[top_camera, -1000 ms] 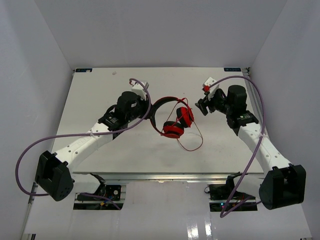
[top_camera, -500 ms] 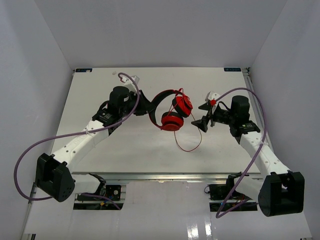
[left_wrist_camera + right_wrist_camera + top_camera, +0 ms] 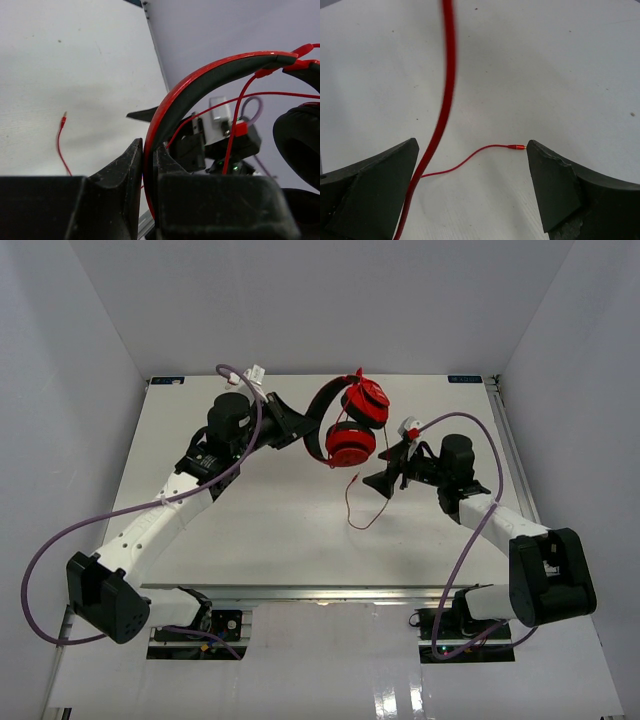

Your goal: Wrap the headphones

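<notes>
The left gripper [image 3: 148, 150] pinches the band of the headphones [image 3: 210, 75], hiding its lower end, while the right gripper [image 3: 472, 146] stands spread around the blurred cord [image 3: 447, 75], cut off above.

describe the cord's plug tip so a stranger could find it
Above the white table, look on the near side of the raised red headphones, left of the right end effector. The thin red cord ends there in a small gold-tipped plug, its only loose end.

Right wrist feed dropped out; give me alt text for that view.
The right gripper is open, with the headphones' red cord hanging between its fingers, near one of them. The plug end hangs above the table.
</notes>
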Robot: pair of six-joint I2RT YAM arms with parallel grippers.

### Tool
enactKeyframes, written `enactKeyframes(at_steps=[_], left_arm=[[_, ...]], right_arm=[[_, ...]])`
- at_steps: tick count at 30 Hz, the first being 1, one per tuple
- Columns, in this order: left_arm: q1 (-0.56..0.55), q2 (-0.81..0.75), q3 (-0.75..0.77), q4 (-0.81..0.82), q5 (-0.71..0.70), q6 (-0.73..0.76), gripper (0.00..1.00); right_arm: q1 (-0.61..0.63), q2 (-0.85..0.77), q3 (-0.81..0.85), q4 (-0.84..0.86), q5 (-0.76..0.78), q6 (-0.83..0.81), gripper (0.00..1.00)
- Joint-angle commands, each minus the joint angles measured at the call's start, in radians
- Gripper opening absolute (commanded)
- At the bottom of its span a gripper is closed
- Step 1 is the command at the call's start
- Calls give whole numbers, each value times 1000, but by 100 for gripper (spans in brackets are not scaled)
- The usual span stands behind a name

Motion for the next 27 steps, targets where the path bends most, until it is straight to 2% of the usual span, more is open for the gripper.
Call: enactKeyframes(at_steps=[1, 5, 9, 13, 16, 21, 27], left_arm=[[7, -26, 59, 130, -109, -225, 0], [6, 4, 60, 230, -153, -315, 0], [6, 61, 130, 237, -183, -366, 0], [6, 69, 166, 222, -316, -371, 0], [6, 71, 182, 185, -468, -371, 0], [6, 128, 206, 144, -614, -368, 0], [6, 235, 269, 117, -740, -254, 0]], right_arm=[[51, 14, -26, 265, -56, 135, 83], [93, 51, -16, 371, -102, 253, 68], [123, 110, 20, 469, -117, 378, 46], [139, 124, 40, 493, -115, 425, 26], [161, 77, 50, 321, -64, 289, 9], [222, -8, 119, -43, 32, 12, 8], [317, -68, 247, -417, 192, -256, 8]])
